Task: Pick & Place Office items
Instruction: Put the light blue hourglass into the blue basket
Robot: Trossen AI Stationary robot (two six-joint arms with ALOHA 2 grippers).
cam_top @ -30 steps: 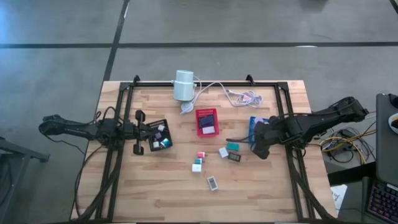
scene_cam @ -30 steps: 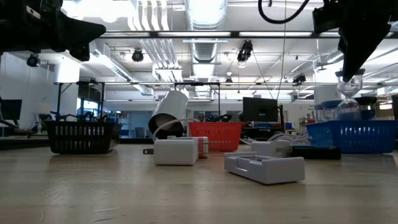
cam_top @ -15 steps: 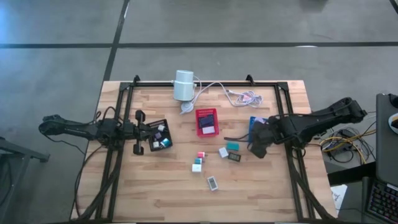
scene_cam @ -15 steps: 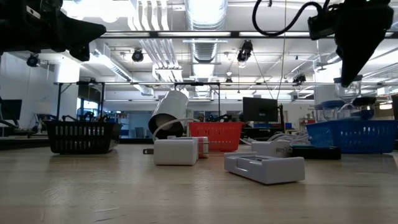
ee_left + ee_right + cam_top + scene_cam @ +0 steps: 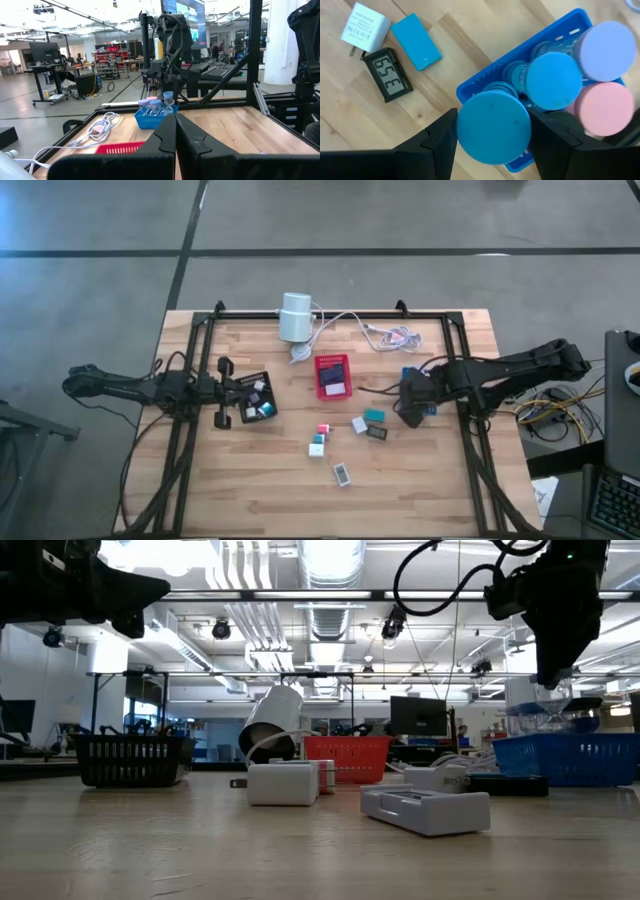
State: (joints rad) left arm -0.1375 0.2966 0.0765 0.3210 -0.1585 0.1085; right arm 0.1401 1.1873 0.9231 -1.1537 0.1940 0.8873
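Wood counter (image 5: 250,490): office items lie loose at centre frame, among them a teal block (image 5: 374,415) and a small digital display (image 5: 376,432).
Right gripper (image 5: 492,131): centre-right, over the blue tray (image 5: 485,82), fingers clamped on a blue round cap (image 5: 493,127).
Left gripper (image 5: 222,392): centre-left beside the black tray (image 5: 257,396), fully closed, holding nothing.

The room is bright from ceiling lamps (image 5: 330,560), which glare strongly in the low view. The tabletop (image 5: 250,480) is evenly lit with soft shadows. Near the right wrist camera, the blue disc (image 5: 493,127) looks blurred.
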